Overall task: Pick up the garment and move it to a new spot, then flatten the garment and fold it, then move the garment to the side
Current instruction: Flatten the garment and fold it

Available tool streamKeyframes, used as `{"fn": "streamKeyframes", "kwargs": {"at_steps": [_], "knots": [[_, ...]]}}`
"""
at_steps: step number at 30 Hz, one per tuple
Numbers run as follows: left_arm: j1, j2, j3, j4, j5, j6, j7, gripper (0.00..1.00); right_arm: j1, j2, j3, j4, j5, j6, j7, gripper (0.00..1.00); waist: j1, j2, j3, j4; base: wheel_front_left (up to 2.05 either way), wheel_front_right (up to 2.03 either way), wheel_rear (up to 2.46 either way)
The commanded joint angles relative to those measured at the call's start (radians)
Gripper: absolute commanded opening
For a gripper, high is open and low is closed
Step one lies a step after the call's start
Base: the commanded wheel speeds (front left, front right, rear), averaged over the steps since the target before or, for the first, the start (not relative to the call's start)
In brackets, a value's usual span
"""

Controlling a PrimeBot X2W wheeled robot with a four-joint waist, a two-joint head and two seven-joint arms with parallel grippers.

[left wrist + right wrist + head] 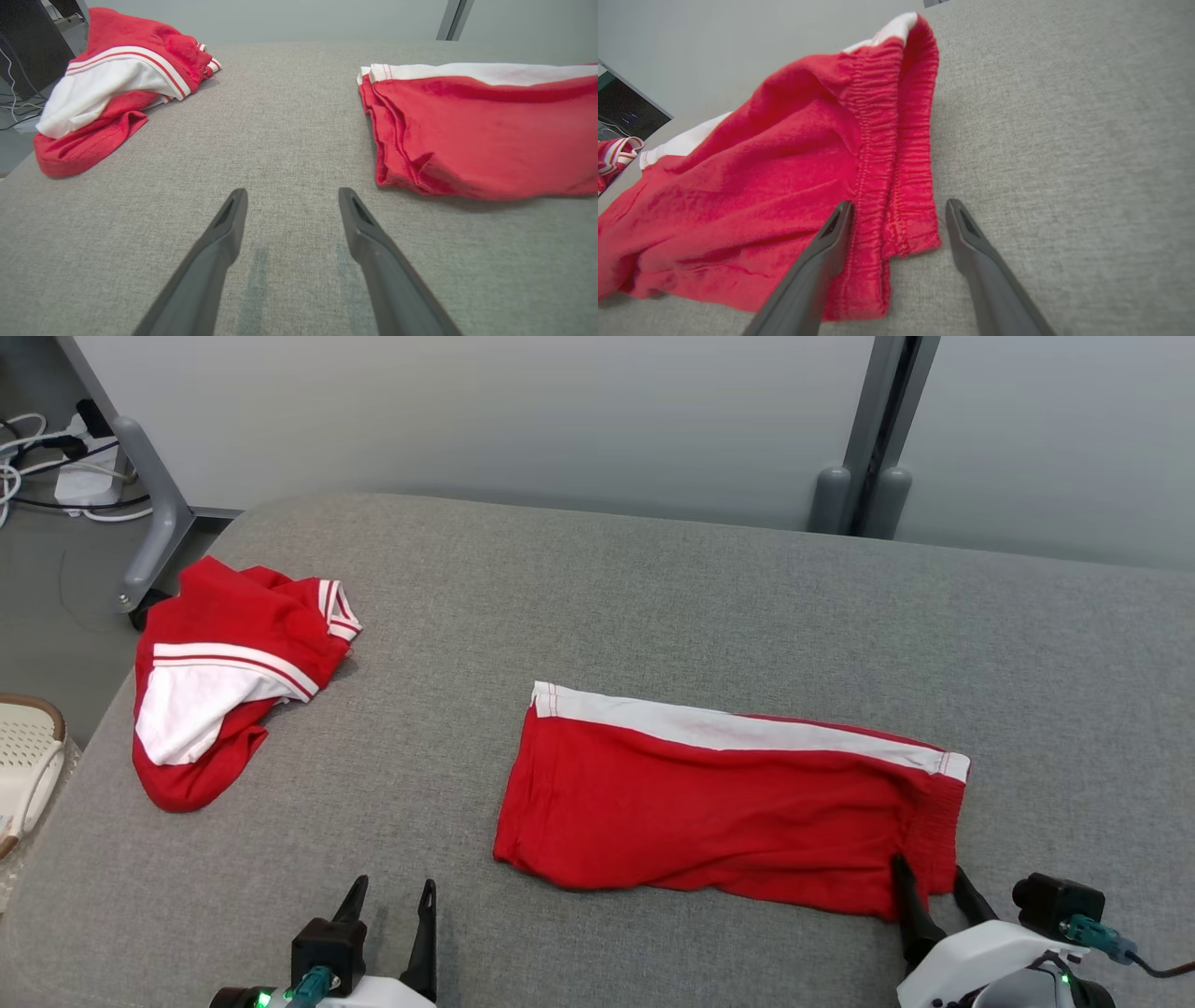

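Progress: the garment [728, 803], red shorts with a white side stripe, lies flat on the grey padded table [653, 597], just right of centre. It looks folded once lengthwise; the left wrist view shows stacked layers at the hem edge. So I judge pick-up, re-placing and flattening done and the fold at least started. Left to do, as I read it: maybe one more fold across, then the move to the side. Neither claw holds anything.

Left gripper [394, 887]: fingers spread wide, empty, over bare table at 7 o'clock of the head view. The shorts sit at about 1 o'clock from it, near but apart; in its wrist view the left gripper [293, 192] has the hem end off at 2 o'clock.

Right gripper [929, 870]: fingers spread, at 5 o'clock of the head view, at the shorts' near right corner. In its wrist view the right gripper [900, 203] straddles the waistband [896, 140] corner, one finger over red cloth, the other over table. Not closed on it; I can't tell whether a finger touches the cloth.

A second crumpled red-and-white garment [224, 681] sits at 10 o'clock on the table edge, well apart.
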Motion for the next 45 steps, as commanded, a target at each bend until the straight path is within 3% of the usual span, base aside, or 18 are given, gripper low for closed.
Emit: {"fn": "streamKeyframes", "kwargs": {"at_steps": [1,4,5,7,8,12,20,28,37,45], "knots": [[-0.010,0.003,0.004,-0.005,0.004,-0.006,0.000,1.00,-0.005,-0.007,0.004,0.015,0.014,0.000,0.001,1.00,0.0000,0.0000,0.005,0.004,0.00,0.00,0.00],[-0.010,0.002,0.009,-0.005,0.011,-0.010,0.000,1.00,-0.010,-0.002,0.049,0.042,0.065,0.000,0.003,1.00,0.0000,0.0000,0.012,0.005,0.00,0.00,0.00],[-0.011,0.002,0.011,-0.005,0.012,-0.011,0.000,1.00,-0.012,-0.001,0.069,0.044,0.084,0.000,0.004,0.88,0.0000,0.0000,0.014,0.005,0.00,0.00,0.00],[-0.012,0.002,0.013,-0.006,0.015,-0.015,0.000,1.00,-0.016,0.001,0.091,0.040,0.120,0.000,0.005,0.19,0.0000,0.0000,0.014,0.002,0.00,0.00,0.00],[-0.010,0.001,0.014,-0.004,0.017,-0.019,0.000,1.00,-0.019,0.001,0.103,0.036,0.135,0.000,0.004,0.00,0.0000,0.0000,0.013,0.000,0.00,0.00,0.00],[0.004,0.001,0.017,0.003,0.024,-0.025,0.000,1.00,-0.023,-0.004,0.088,0.013,0.177,0.000,0.001,0.00,0.0000,0.0000,-0.002,-0.011,0.00,0.00,0.00],[0.024,-0.001,0.022,0.002,0.021,-0.029,0.000,1.00,-0.049,-0.007,0.001,-0.079,0.112,0.000,0.000,0.00,0.0000,0.0000,-0.028,-0.036,0.00,0.00,0.00],[0.029,-0.001,-0.008,0.009,-0.018,-0.024,0.000,1.00,-0.087,-0.006,0.108,-0.173,0.095,0.000,0.000,0.00,0.0000,0.0000,-0.045,-0.030,0.00,0.00,0.00],[0.017,-0.001,-0.064,0.027,-0.058,-0.012,0.000,1.00,-0.159,-0.006,0.330,-0.137,0.137,0.000,0.004,0.00,0.0000,0.0000,-0.043,0.101,0.00,0.00,0.00],[0.028,-0.001,-0.069,0.041,-0.056,-0.007,0.000,1.00,-0.235,-0.006,0.432,-0.022,0.177,0.000,0.003,0.00,0.0000,0.0000,-0.036,0.245,0.00,0.00,0.00]]}}
